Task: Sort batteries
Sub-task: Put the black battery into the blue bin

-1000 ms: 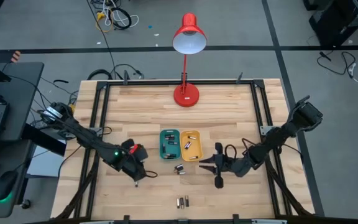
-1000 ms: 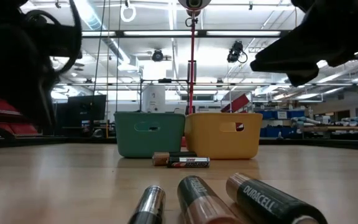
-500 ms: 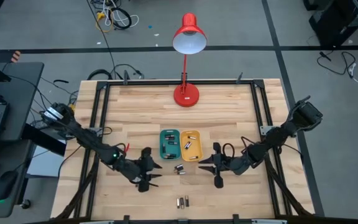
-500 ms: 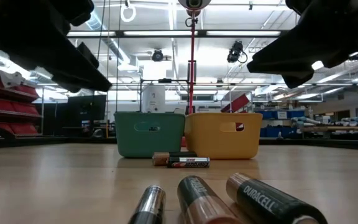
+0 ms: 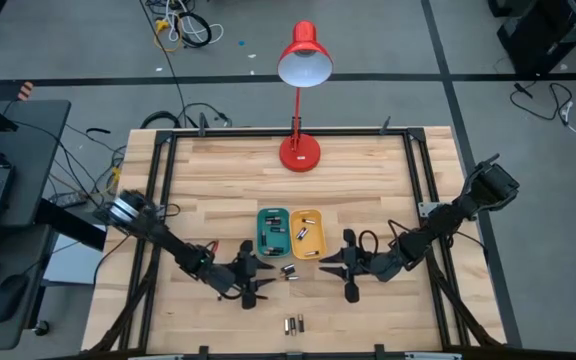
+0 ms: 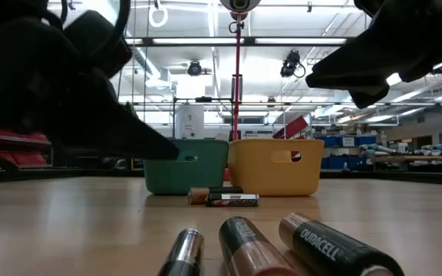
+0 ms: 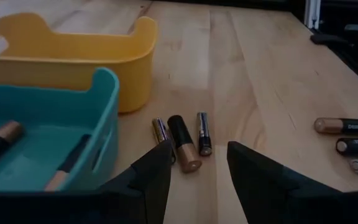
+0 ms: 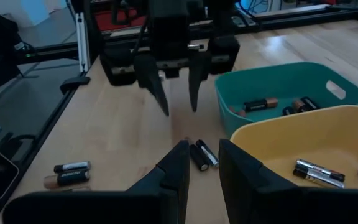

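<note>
Batteries by teal tray, left gripper open above, empty, right gripper seemingly narrowly parted, empty.

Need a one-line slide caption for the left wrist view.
Open left gripper lines up on three batteries lying beside the teal tray and yellow tray; three more batteries lie farther off.

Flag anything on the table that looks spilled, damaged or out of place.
Nothing looks damaged or spilled. Unsorted batteries lie loose: three beside the teal tray, three more near the table's front edge.

Wooden table: lamp, trays, batteries
</note>
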You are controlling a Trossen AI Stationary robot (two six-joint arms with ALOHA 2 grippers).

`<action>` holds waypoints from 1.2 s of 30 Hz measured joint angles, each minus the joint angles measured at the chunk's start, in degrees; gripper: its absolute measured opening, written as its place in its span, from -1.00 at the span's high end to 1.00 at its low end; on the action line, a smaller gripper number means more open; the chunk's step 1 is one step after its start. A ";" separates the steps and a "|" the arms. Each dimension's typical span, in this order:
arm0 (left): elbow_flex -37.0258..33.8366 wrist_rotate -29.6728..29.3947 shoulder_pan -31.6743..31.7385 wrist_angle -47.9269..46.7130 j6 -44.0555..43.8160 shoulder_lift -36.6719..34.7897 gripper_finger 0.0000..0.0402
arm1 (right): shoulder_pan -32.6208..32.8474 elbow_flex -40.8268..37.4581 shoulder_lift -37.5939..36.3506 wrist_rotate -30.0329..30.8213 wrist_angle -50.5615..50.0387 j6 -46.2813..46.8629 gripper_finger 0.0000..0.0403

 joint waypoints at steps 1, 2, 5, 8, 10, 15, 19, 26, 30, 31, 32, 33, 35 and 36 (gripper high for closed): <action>0.03 0.02 0.01 1.78 0.02 1.29 0.14 | 0.00 0.00 0.00 0.00 -0.01 0.01 0.63; 0.05 0.01 0.03 3.52 0.11 2.44 0.14 | -0.02 0.00 0.00 0.00 0.01 0.01 0.63; 0.12 -0.24 0.05 8.21 2.20 5.40 0.14 | -0.02 0.00 0.00 0.00 0.02 0.04 0.63; 0.75 -0.44 0.05 10.61 4.10 7.57 0.14 | 0.00 0.00 0.00 0.00 0.02 0.05 0.63; 1.88 -0.40 0.05 10.35 5.71 9.05 0.14 | 0.00 0.00 0.00 0.00 0.04 0.34 0.63; 4.59 -1.57 -0.06 10.36 7.58 12.32 0.14 | 0.00 0.00 0.00 0.00 0.06 0.51 0.63; 5.55 -3.76 -0.06 10.21 7.48 12.87 0.14 | 0.00 0.00 0.00 0.00 0.09 0.76 0.63; 5.67 -6.88 -0.10 7.69 2.45 12.87 0.18 | 0.80 0.00 0.00 0.00 0.08 1.39 0.63; 5.65 -5.91 -0.24 5.35 0.65 12.87 0.26 | 1.02 0.00 0.00 -0.02 0.06 1.39 0.63; 5.65 -5.93 -0.36 5.35 0.61 12.87 0.29 | 1.01 0.00 0.00 -0.02 0.06 1.39 0.63; 5.65 -5.93 -0.43 5.33 0.63 12.87 0.31 | 1.01 0.00 0.00 -0.02 0.06 1.39 0.63; 5.66 -5.80 -0.43 5.32 0.67 12.87 0.33 | 1.01 0.00 0.00 -0.02 0.04 1.37 0.63; 5.67 -5.63 -0.43 5.43 0.69 12.87 0.36 | 1.01 0.00 0.00 -0.02 0.04 1.10 0.63; 5.66 -5.59 -0.43 5.43 0.70 12.87 0.37 | 1.01 0.00 0.00 -0.02 0.04 0.96 0.63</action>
